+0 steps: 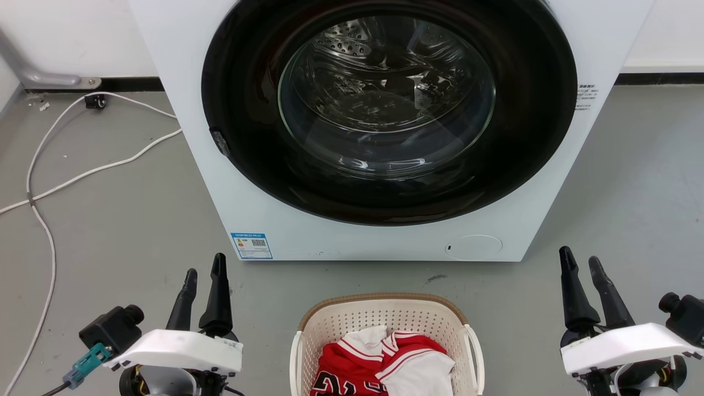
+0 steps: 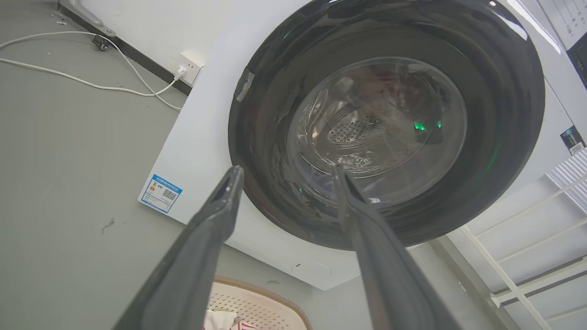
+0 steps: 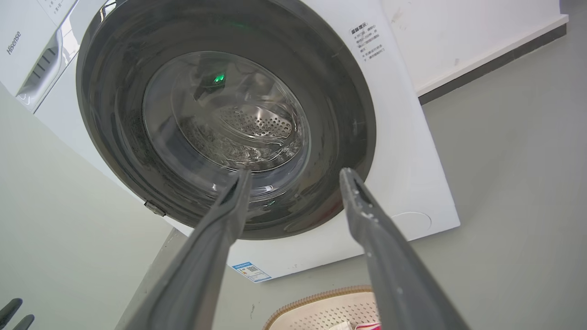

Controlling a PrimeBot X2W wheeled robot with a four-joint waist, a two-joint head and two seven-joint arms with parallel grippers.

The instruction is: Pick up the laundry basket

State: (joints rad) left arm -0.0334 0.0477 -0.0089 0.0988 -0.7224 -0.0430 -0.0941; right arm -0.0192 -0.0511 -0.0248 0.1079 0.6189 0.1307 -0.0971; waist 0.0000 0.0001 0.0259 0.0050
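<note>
Looking down from my head camera, I see the laundry basket (image 1: 385, 316) on the grey floor (image 1: 121, 236) at the bottom centre, just in front of a white front-loading washing machine (image 1: 264, 220) and between my two grippers. Red and white clothes (image 1: 374, 363) lie inside it. My left gripper (image 1: 205, 264) hovers at the lower left and my right gripper (image 1: 579, 255) at the lower right, each off to one side of the basket and not touching it. Both have their two dark fingers parted with a clear gap, holding nothing. A white cable (image 1: 82, 175) trails over the floor to the left of the machine. My left wrist camera adds a cable plugged into a wall socket (image 2: 189, 68) and a white rack (image 2: 527, 256) on the machine's other side, with a corner of the basket's brown rim low between the fingers. My right wrist camera shows the machine's detergent drawer (image 3: 43, 68) beside a Hisense logo (image 3: 13, 42), and the basket's rim at the bottom edge. Close behind the basket, the machine's round glass door (image 1: 385, 104) is shut.
</note>
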